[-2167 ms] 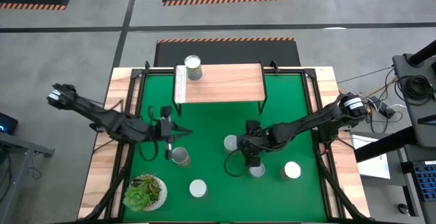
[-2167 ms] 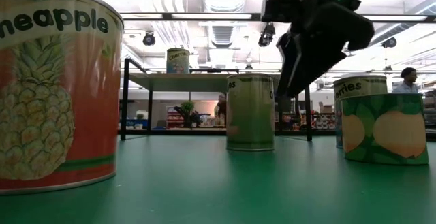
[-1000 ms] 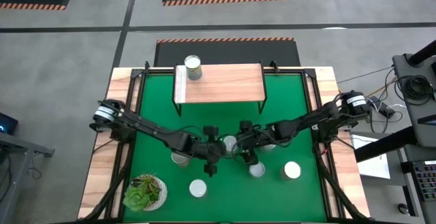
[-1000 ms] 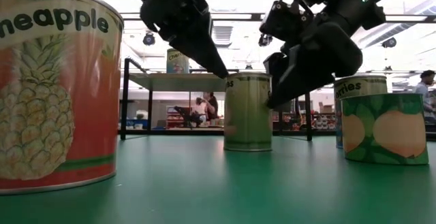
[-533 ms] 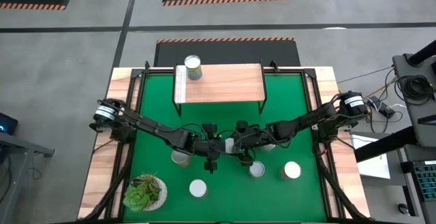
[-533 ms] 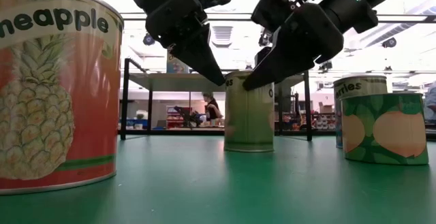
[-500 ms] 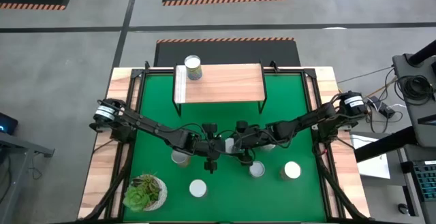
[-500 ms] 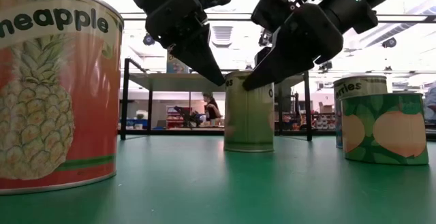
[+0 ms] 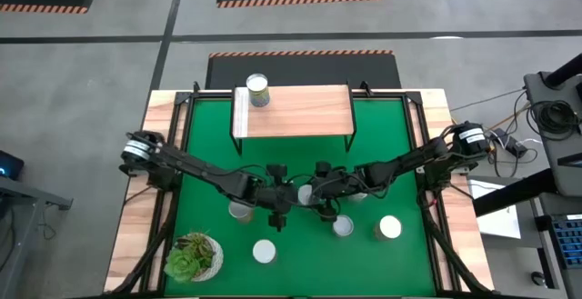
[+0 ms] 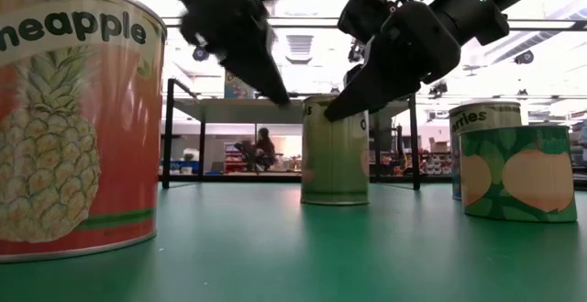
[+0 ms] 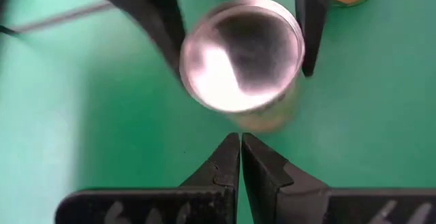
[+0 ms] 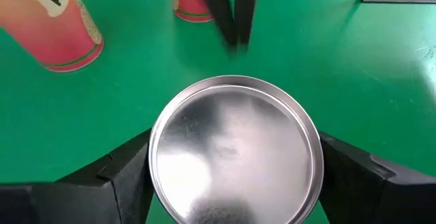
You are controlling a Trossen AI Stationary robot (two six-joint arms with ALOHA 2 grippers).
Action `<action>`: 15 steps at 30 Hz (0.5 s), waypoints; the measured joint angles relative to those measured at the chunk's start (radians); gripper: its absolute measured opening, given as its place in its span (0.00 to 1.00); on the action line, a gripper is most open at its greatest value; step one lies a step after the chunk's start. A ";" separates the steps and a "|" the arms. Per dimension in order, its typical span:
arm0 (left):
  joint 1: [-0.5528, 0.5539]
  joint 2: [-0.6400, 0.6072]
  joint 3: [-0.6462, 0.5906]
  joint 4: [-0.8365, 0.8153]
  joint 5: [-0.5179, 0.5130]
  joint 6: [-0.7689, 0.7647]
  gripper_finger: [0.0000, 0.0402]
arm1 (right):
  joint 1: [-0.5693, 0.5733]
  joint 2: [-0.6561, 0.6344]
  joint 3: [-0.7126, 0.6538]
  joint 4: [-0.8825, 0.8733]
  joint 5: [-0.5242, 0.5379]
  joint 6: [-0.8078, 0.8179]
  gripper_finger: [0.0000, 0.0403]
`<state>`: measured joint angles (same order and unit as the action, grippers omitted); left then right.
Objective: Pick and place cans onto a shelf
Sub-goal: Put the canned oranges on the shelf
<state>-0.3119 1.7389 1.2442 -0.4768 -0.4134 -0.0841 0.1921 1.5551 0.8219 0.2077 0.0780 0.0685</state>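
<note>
Cans and shelf on the green worktop [image 9: 382, 126], both arms converging on one can. The shelf [image 9: 296, 110] is standing along the far edge of the worktop, carrying one can [image 9: 258, 89] at its left end. The right arm is reaching in from the right edge and the left arm from the left edge, meeting near the middle. The target can [image 12: 235, 157] is standing upright there. The right gripper [image 12: 235, 173] is straddling it, fingers spread, one finger [image 12: 119, 173] on each side of the rim; contact with the label is not discernible. The left gripper [image 11: 240, 149] is hovering just beside the same can [image 11: 242, 54], its fingertips pressed together and holding nothing. Other cans are waiting toward the near edge: one [image 9: 264, 251] beside the potted succulent [image 9: 192, 256], one [image 9: 389, 228] toward the right, and a pineapple can [image 10: 73, 118] closest to the low camera.

For a clean pick, the right gripper should probably be descending until its fingers are bracketing the can's mid-height, centred, before closing; the left gripper should be clearing away first, since the two are crowding one another.
</note>
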 joint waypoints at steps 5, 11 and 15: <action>-0.064 -0.179 -0.036 -0.015 -0.185 0.056 0.00 | 0.002 -0.046 0.029 -0.058 0.039 0.033 0.76; -0.117 -0.398 -0.132 0.015 -0.452 0.069 0.00 | 0.004 -0.080 0.162 -0.243 0.147 0.085 0.77; -0.126 -0.526 -0.247 0.101 -0.602 0.076 0.00 | 0.004 -0.076 0.275 -0.308 0.204 0.107 0.77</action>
<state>-0.4381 1.2133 0.9972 -0.3756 -1.0155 -0.0082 0.1959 1.4787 1.0965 -0.1004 0.2825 0.1752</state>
